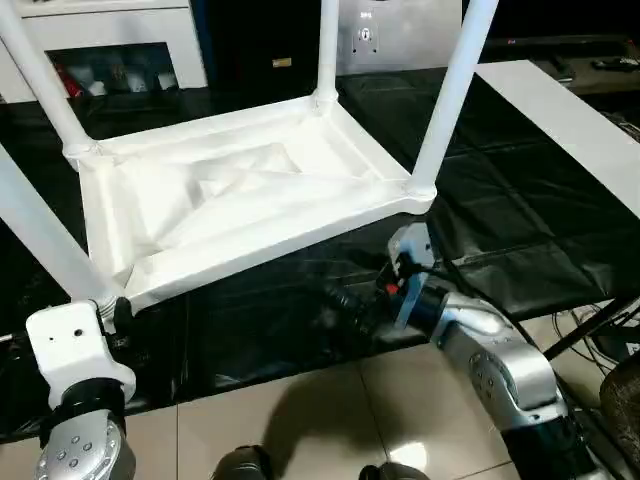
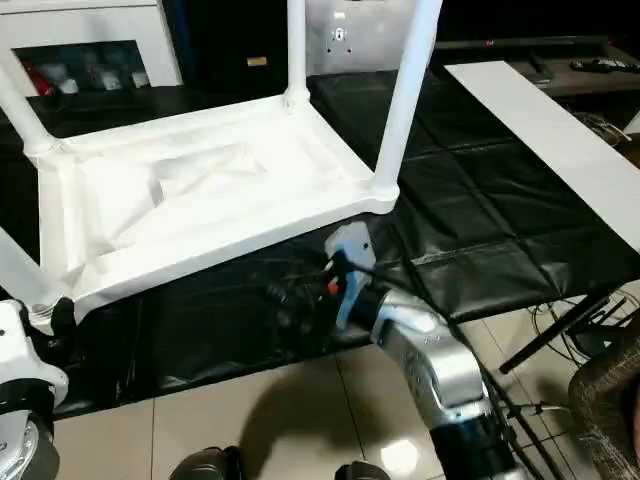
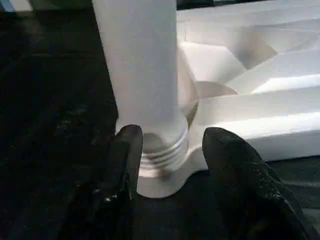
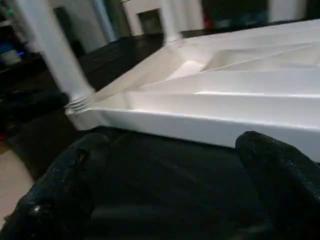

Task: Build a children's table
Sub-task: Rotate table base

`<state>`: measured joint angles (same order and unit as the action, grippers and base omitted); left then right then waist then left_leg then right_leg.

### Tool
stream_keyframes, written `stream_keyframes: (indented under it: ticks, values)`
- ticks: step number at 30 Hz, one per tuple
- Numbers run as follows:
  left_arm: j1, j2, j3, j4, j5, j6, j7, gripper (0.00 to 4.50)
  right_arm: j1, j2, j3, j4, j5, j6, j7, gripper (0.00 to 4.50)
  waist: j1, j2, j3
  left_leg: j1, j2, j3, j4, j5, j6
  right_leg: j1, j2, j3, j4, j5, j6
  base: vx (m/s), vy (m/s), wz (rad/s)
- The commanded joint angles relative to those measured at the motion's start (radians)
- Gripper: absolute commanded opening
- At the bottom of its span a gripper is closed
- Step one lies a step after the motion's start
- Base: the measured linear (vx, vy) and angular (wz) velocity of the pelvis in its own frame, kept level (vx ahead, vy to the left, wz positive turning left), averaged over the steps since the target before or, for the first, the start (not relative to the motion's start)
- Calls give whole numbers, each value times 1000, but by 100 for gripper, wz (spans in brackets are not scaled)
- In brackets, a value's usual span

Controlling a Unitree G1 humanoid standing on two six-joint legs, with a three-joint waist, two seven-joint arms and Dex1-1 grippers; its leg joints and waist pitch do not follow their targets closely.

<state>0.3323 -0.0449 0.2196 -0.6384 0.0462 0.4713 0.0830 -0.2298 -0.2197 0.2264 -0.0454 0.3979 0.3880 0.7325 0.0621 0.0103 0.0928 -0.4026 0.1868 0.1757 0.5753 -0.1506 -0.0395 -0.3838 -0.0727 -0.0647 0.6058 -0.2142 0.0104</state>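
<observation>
The white children's table lies upside down on the black mat, ribbed underside [image 1: 230,190] facing up. White legs stand up from its corner sockets, among them the near-left leg [image 1: 40,235] and the near-right leg [image 1: 455,90]. In the left wrist view, screw threads [image 3: 165,152] show at the near-left leg's base above its socket. My left gripper [image 3: 172,150] is open, its black fingers [image 3: 125,165] just short of that base on either side. My right gripper [image 1: 345,305] stands wide open low over the mat, facing the table's near edge [image 4: 210,127], with nothing between its fingers.
The black mat [image 1: 520,220] covers the workbench. A long white board [image 1: 560,120] lies along its right side. A white cabinet [image 1: 100,50] stands behind. Cables and a wicker basket [image 1: 625,400] sit on the tiled floor at lower right.
</observation>
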Motion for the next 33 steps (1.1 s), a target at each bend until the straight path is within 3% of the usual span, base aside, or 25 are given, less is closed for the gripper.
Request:
stream_keyframes:
  ticks: [1, 6, 11, 12, 16, 18, 19, 23, 25, 28, 29, 32, 33]
  values:
    - [-15, -42, 8, 19, 10, -13, 28, 239, 8, -17, 23, -39, -16, 18, 2, 450, 2, 10, -37, 28, 48, -37, -86, -482, -47, 2, -60, 50, -112, -407, -67, 0, 0, 0]
    - [-80, 9, 55, 69, -36, -12, 23, 239, 13, -11, 18, -46, -18, 32, -5, 450, 6, 11, -42, 26, 48, -33, -85, -436, -40, 7, -60, 51, -103, -311, -93, 0, 0, 0]
    - [-142, 77, 36, 166, -98, 3, -93, 239, 17, -23, 38, -46, -39, 30, -12, 450, 20, 15, -45, 31, 48, -28, -83, -386, -34, 8, -59, 53, -98, -245, -109, 0, 0, 0]
    - [-151, 87, 36, 184, -100, -11, -101, 239, 17, -23, 41, -46, -42, 29, -15, 450, 26, 15, -46, 36, 49, -25, -81, -383, -35, 4, -58, 55, -98, -235, -111, 0, 0, 0]
    - [-202, 117, 41, 247, -124, -29, -145, 239, 17, -20, 46, -38, -60, 28, -26, 450, 33, 18, -46, 35, 50, -28, -86, -402, -49, 7, -60, 54, -94, -239, -113, 0, 0, 0]
    - [-254, 149, 39, 325, -153, -67, -200, 248, 8, -16, 43, -13, -88, 25, -57, 450, 35, 15, -44, 37, 48, -28, -87, -414, -53, 6, -62, 54, -99, -270, -108, 0, 0, 0]
    - [-254, 150, 39, 326, -153, -67, -201, 267, 8, -16, 43, -12, -89, 25, -58, 450, 40, 18, -46, 43, 45, -27, -85, -424, -57, 0, -63, 56, -101, -295, -101, 0, 0, 0]
    - [-326, 192, 52, 435, -196, -107, -278, 280, -15, 0, 29, 41, -134, 6, -126, 450, 38, 15, -46, 37, 47, -32, -92, -447, -75, 5, -65, 56, -97, -299, -101, 0, 0, 0]
    - [-368, 219, 64, 497, -205, -121, -306, 298, -31, 11, 16, 75, -152, -1, -168, 450, 38, 16, -49, 43, 44, -30, -90, -449, -74, -1, -66, 57, -97, -311, -103, 0, 0, 0]
    - [-398, 238, 79, 542, -206, -130, -311, 317, -41, 16, 11, 94, -164, -9, -186, 450, 36, 15, -50, 34, 45, -33, -94, -433, -72, 6, -69, 57, -94, -298, -99, 0, 0, 0]
    - [-398, 238, 79, 542, -206, -130, -311, 326, -41, 16, 11, 94, -164, -9, -186, 450, 36, 16, -50, 39, 44, -31, -92, -440, -73, 1, -67, 58, -95, -303, -100, 0, 0, 0]
    - [-457, 278, 129, 635, -207, -156, -288, 347, -51, 20, 12, 107, -174, -13, -191, 450, 35, 16, -54, 40, 40, -29, -89, -424, -68, 3, -67, 60, -92, -283, -105, 0, 0, 0]
    - [-466, 285, 140, 648, -215, -156, -289, 367, -51, 21, 12, 106, -173, -14, -189, 450, 32, 16, -56, 29, 44, -35, -93, -395, -67, 15, -70, 56, -85, -249, -112, 0, 0, 0]
